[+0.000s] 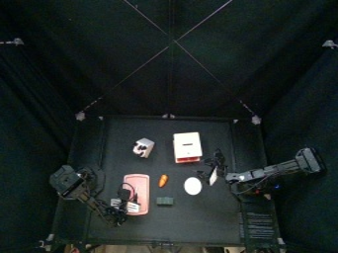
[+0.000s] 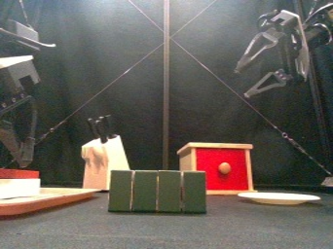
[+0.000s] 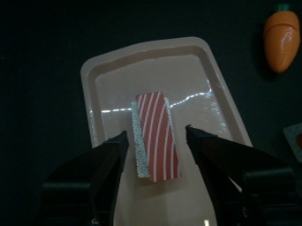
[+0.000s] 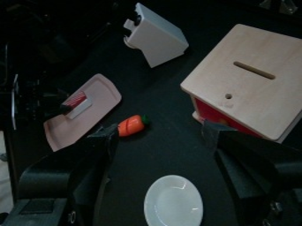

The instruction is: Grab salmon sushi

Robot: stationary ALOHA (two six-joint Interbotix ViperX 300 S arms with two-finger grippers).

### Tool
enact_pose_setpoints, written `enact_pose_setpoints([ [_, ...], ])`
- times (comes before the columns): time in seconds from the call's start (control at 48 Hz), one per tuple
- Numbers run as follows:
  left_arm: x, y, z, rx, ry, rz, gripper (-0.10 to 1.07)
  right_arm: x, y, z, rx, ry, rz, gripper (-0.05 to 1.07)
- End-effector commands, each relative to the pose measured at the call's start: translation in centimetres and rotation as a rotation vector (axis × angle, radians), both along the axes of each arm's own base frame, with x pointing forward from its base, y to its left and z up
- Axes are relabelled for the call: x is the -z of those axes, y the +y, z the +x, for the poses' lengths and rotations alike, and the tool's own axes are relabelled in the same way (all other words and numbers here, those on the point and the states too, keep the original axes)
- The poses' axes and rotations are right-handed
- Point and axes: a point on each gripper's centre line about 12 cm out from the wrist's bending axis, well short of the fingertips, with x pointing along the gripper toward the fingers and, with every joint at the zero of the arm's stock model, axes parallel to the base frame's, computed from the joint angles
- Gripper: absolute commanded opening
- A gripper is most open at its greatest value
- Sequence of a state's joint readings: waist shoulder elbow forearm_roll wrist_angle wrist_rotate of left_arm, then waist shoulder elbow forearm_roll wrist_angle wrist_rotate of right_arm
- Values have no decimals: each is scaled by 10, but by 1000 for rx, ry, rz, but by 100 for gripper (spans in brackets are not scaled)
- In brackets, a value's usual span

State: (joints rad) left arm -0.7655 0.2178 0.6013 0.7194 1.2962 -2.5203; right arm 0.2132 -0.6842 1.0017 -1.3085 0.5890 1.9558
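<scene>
Near the front-left corner of the tabletop [image 1: 119, 133], a pink tray [image 3: 112, 79] is seen carrying the salmon sushi [image 3: 154, 135], a striped red-and-white piece lying lengthwise on the tray's middle. Left gripper [image 3: 162, 150] is held above the tray, jaws spread, one on each side of the sushi; contact with the piece cannot be confirmed from the wrist view. Just off the tray's right side a toy carrot [image 3: 280, 38] is lying on the tabletop, clear of the tray rim.

Right gripper [image 4: 156, 141] is held high over the right side of the tabletop, jaws spread wide, nothing between them. Below it a white plate [image 4: 174, 201] is seen near the middle of the tabletop, right of the carrot. A wooden box with a red front and slotted lid [image 4: 250, 77] is placed toward the middle of the tabletop, and a white knife block [image 4: 154, 33] is set to its left, well apart from it. A dark green block of four segments [image 2: 158, 191] is standing well back from the front edge, between tray and plate.
</scene>
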Motion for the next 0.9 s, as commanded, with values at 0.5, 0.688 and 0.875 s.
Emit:
enact_pose_setpoints([
  [0.5,15,0,5,0,12,-59,89,-3,-1,0,5,-9,-2,104],
  [0.688,19,-1,4,-11,22,-73,89,-3,-1,0,5,-10,-1,104],
  [0.875,20,-1,4,-13,25,-74,88,-3,-1,0,5,-10,-1,104],
])
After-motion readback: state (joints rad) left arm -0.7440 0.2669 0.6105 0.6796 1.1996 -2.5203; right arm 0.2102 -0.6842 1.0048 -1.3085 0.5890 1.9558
